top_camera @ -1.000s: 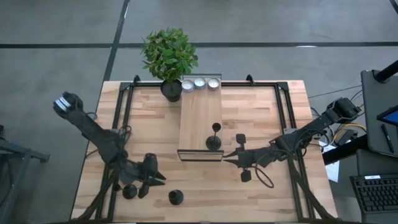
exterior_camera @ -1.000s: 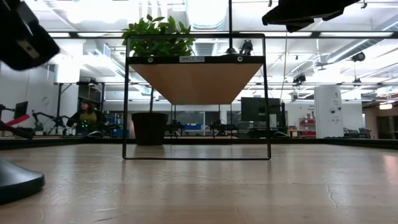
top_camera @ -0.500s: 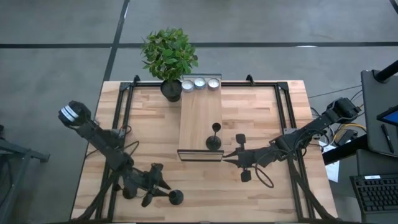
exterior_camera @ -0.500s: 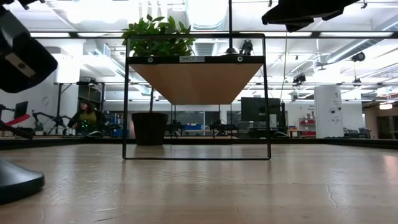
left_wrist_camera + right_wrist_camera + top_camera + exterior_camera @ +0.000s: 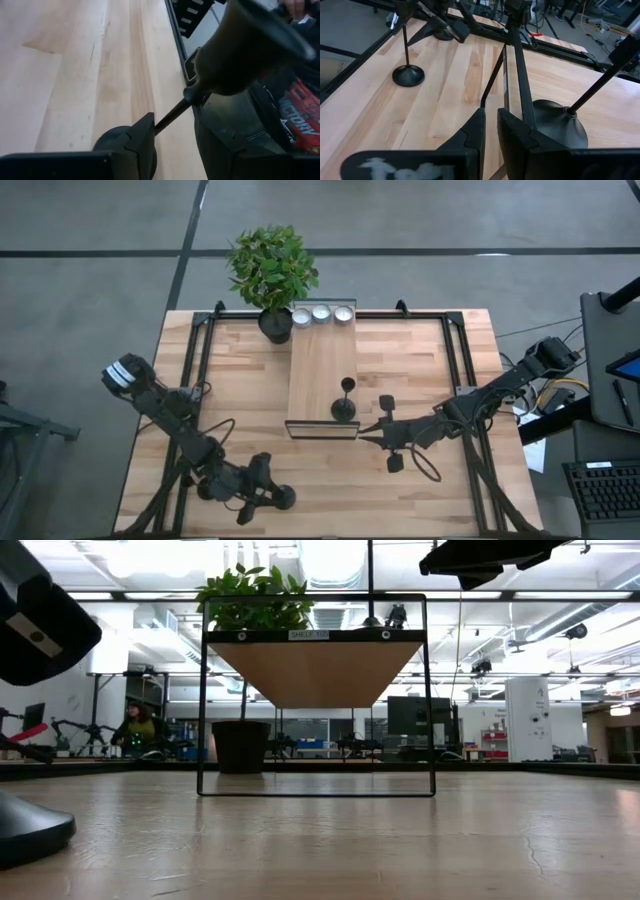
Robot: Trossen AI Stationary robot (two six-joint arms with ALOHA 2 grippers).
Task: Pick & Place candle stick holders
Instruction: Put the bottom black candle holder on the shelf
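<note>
Three black candle stick holders show. One stands on the raised wooden shelf [image 5: 320,370] by its domed base [image 5: 345,410], also seen in the right wrist view [image 5: 555,122]. One stands at the table's near left [image 5: 208,489], partly under my left arm. The third [image 5: 284,498] stands near the near edge. My left gripper [image 5: 265,488] is open at the third holder, and its thin stem [image 5: 172,114] passes between the fingers, its cup [image 5: 245,50] close to the camera. My right gripper [image 5: 363,430] waits at the shelf's near right corner, open by a narrow gap [image 5: 491,125] and empty. My left gripper has one finger [image 5: 142,142] right beside the holder's stem [image 5: 162,121], and the other finger stands apart from it. I cannot tell whether the near finger touches the stem. The holder rests on the table by its base [image 5: 30,830].
A potted green plant [image 5: 272,270] stands at the far edge, left of the shelf. Three white-and-silver tealights [image 5: 321,313] sit in a row at the shelf's far end. Black frame rails [image 5: 190,380] run along the table's left and right sides. Bare wood lies between the arms.
My left gripper has gone toward the table's right and near edges, away from the near-left holder and up to the holder near the near edge. That holder's stem now stands between its fingers. My right arm has kept still.
</note>
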